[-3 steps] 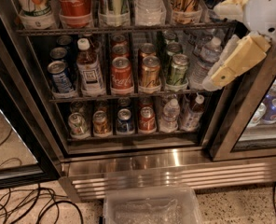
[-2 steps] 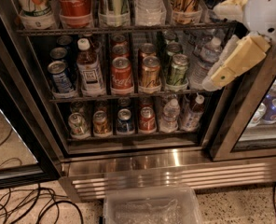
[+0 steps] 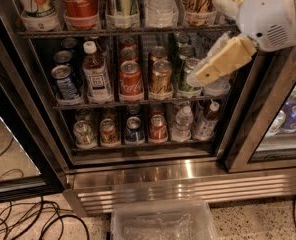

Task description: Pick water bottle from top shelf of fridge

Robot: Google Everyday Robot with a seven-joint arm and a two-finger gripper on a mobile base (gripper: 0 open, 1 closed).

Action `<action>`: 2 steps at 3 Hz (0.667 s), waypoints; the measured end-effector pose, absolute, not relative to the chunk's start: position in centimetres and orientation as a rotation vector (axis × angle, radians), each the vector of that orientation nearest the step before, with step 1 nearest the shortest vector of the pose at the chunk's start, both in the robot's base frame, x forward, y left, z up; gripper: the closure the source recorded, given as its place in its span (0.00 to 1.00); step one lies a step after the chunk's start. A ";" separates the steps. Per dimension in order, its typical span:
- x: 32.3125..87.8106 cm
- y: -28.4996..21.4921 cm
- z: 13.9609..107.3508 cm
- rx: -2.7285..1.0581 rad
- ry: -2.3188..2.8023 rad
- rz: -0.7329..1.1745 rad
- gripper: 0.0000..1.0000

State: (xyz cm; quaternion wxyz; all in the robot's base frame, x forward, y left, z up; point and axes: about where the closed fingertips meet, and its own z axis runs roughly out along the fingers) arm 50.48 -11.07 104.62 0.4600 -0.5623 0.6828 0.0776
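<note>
The fridge (image 3: 138,176) stands open in front of me. Its top shelf (image 3: 123,31) runs across the top of the view with a row of translucent holders. The water bottle (image 3: 160,4) stands in one of them, between a can and a gold can. Only its clear ribbed lower part shows; its cap is cut off by the frame's top edge. My gripper (image 3: 210,40) is at the upper right, in front of the fridge's right side and right of the bottle. Its tan fingers (image 3: 223,59) are spread apart with nothing between them.
A Coca-Cola can (image 3: 80,1) and a green-label can (image 3: 38,1) share the top shelf. Lower racks hold cans, a brown-drink bottle (image 3: 95,69) and small water bottles (image 3: 183,124). A clear plastic bin (image 3: 163,224) sits on the floor. Cables (image 3: 23,224) lie at the lower left. A glass door (image 3: 268,129) is at the right.
My gripper has shifted slightly left, toward the fridge interior. Nothing on the shelves has moved.
</note>
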 end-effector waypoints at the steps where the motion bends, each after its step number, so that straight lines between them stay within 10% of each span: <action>1: 53.2 -8.2 105.7 -1.270 1.556 0.234 0.00; 2: 55.6 -5.7 107.6 -1.145 1.481 0.236 0.00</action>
